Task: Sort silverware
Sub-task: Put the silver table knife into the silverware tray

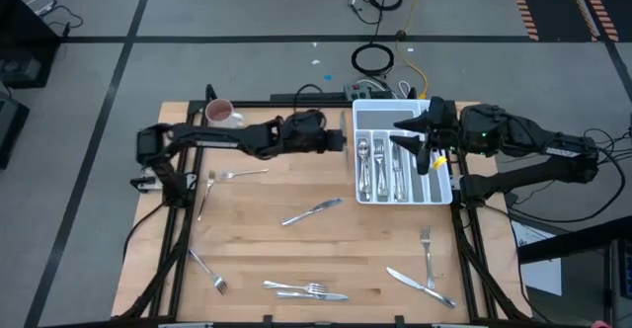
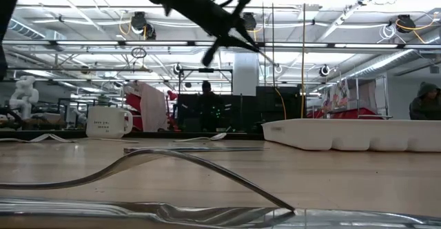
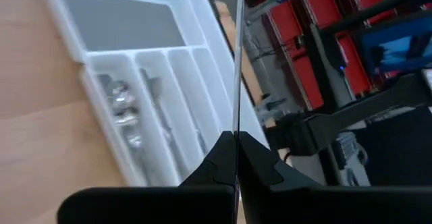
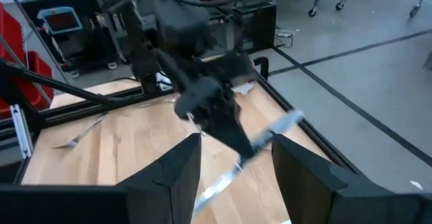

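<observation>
My left gripper (image 1: 339, 140) hangs above the table just left of the white cutlery tray (image 1: 442, 185), shut on a slim silver knife (image 3: 237, 62), which the left wrist view shows edge-on. My right gripper (image 1: 425, 150) hovers open over the tray's right side with nothing between its fingers. Several spoons and forks (image 1: 380, 165) lie in the tray's compartments. Loose silverware lies flat on the wooden table: a fork (image 1: 232, 175), a knife (image 1: 311, 211), a fork (image 1: 209, 271), a fork and knife pair (image 1: 301, 288), another fork (image 1: 427, 249) and another knife (image 1: 420, 284). My left gripper pinches the knife near its middle (image 4: 260, 140) between its two fingers, which lie across it. The fingers come from the table's left, slanting slightly down. The knife is lifted clear of the table, and both its ends stick out past the fingers (image 3: 260, 156).
A white mug (image 1: 219, 113) stands at the table's far left corner. The low view looks past a fork (image 2: 172, 163) lying close to the camera. Cables lie on the floor beyond the far edge. Bare wood lies between the scattered pieces at mid-table.
</observation>
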### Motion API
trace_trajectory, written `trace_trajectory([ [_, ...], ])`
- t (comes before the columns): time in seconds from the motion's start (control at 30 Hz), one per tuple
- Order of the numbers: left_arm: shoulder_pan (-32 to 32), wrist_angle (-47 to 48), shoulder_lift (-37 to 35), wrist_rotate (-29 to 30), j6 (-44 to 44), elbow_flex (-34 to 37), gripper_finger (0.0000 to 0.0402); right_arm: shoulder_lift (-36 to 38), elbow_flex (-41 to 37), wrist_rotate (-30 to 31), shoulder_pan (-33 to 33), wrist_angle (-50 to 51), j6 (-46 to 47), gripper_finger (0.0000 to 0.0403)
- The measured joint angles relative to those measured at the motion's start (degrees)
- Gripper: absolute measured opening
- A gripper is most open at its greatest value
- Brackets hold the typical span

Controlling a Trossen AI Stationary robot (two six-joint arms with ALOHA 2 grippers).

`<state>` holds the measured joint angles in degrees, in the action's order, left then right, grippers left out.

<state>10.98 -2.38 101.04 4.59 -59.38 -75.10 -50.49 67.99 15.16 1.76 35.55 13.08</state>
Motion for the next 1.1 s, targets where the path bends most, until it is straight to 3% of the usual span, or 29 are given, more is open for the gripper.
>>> trace_trajectory([
  [0.3, 0.03, -0.65, 14.03, -5.19, 1.85, -16.89, 0.0001, -0.32, 0.0, 0.02, 0.0, -1.11, -0.15, 0.0171],
  [0.7, -0.1, -0.13, 29.49, -6.87, 1.32, -35.89, 0.0001, -0.29, 0.0, 0.02, 0.01, -1.55, -0.22, 0.0171],
  [1.1, -0.61, 0.18, 38.03, -5.54, 0.7, -41.76, 0.0001, -0.29, 0.0, 0.02, 0.02, -1.48, -0.24, 0.0171],
])
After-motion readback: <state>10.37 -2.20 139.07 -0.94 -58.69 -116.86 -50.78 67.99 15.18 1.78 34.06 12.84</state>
